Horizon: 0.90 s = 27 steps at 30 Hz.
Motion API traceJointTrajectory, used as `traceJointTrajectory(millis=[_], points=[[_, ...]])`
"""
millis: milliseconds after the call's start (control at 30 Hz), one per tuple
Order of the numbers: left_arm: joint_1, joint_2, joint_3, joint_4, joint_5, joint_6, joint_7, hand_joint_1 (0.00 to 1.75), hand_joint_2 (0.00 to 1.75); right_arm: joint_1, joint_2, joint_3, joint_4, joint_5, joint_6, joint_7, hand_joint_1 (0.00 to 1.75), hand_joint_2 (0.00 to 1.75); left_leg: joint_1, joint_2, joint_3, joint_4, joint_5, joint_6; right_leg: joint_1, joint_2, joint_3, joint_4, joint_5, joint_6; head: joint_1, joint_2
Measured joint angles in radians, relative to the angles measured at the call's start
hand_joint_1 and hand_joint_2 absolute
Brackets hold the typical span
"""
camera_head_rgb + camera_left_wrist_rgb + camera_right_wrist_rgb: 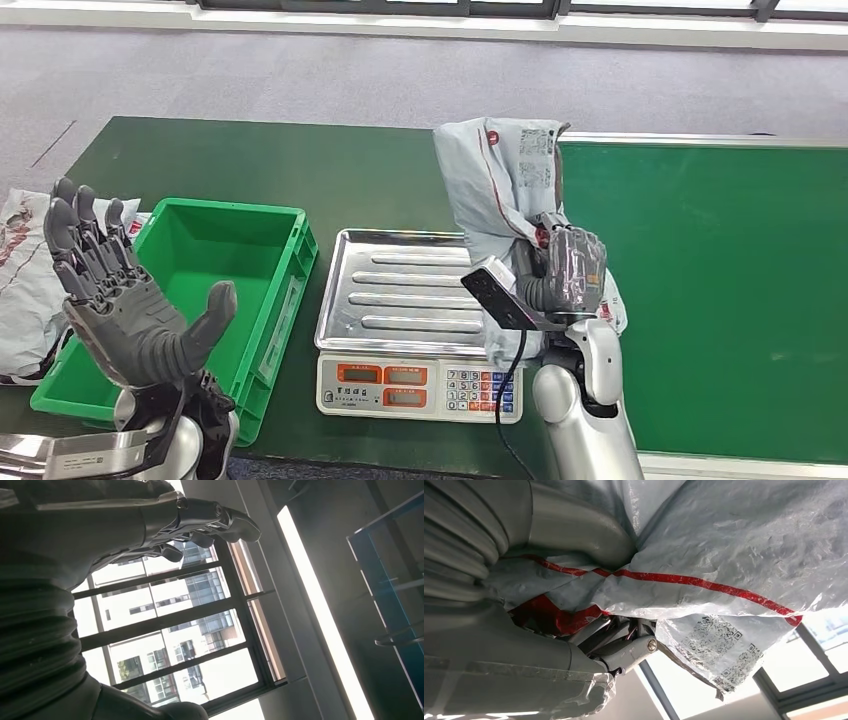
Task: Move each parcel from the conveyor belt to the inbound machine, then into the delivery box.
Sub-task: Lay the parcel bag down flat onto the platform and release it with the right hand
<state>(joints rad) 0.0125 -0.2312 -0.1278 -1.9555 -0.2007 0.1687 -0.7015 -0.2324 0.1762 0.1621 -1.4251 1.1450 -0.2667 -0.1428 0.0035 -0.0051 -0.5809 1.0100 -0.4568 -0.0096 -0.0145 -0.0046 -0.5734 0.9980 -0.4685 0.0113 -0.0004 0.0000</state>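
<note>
So the right hand [572, 268] has its fingers wrapped tight around a grey plastic parcel bag [500, 175] with a red stripe and a printed label, holding it upright in the air, right over the spot where the weighing scale [415, 318] meets the green conveyor belt [720, 290]. From the right wrist camera you can see the bag [734, 555] scrunched up against the thumb [574, 525], so it's a proper grip. The scale's ribbed steel tray sits just left of the bag, with the orange displays and keypad on its front face. Over on the other side, the left hand [120, 300] is raised, palm open, fingers spread apart and holding nothing. Right behind it sits the green plastic crate [270, 270], just beside the scale. Another grey parcel [25, 270] lies on the table left of the crate.
</note>
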Motion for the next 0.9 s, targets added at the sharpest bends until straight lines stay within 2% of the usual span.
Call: traceJointTrajectory(millis=[200,467,900], points=[[-0.006,0.000,0.000,0.011,0.006,0.001,0.000,0.00,1.75,-0.017,0.000,0.034,0.050,-0.046,0.025,-0.015,1.75,1.75,0.000,0.000,0.000,0.000,0.000,0.000,0.000,0.000,0.000,0.000,0.000,0.000,0.000,0.000],[-0.018,0.000,-0.009,0.031,0.013,0.001,0.000,0.00,1.75,-0.032,0.000,0.089,0.138,-0.183,0.148,-0.103,1.75,1.75,0.000,0.000,0.000,0.000,0.000,0.000,0.000,0.000,0.000,0.000,0.000,0.000,0.000,0.000],[-0.019,0.000,-0.010,0.033,0.012,-0.002,0.000,0.00,1.75,-0.037,0.000,0.129,0.190,-0.202,0.169,-0.108,1.75,1.75,0.000,0.000,0.000,0.000,0.000,0.000,0.000,0.000,0.000,0.000,0.000,0.000,0.000,0.000]])
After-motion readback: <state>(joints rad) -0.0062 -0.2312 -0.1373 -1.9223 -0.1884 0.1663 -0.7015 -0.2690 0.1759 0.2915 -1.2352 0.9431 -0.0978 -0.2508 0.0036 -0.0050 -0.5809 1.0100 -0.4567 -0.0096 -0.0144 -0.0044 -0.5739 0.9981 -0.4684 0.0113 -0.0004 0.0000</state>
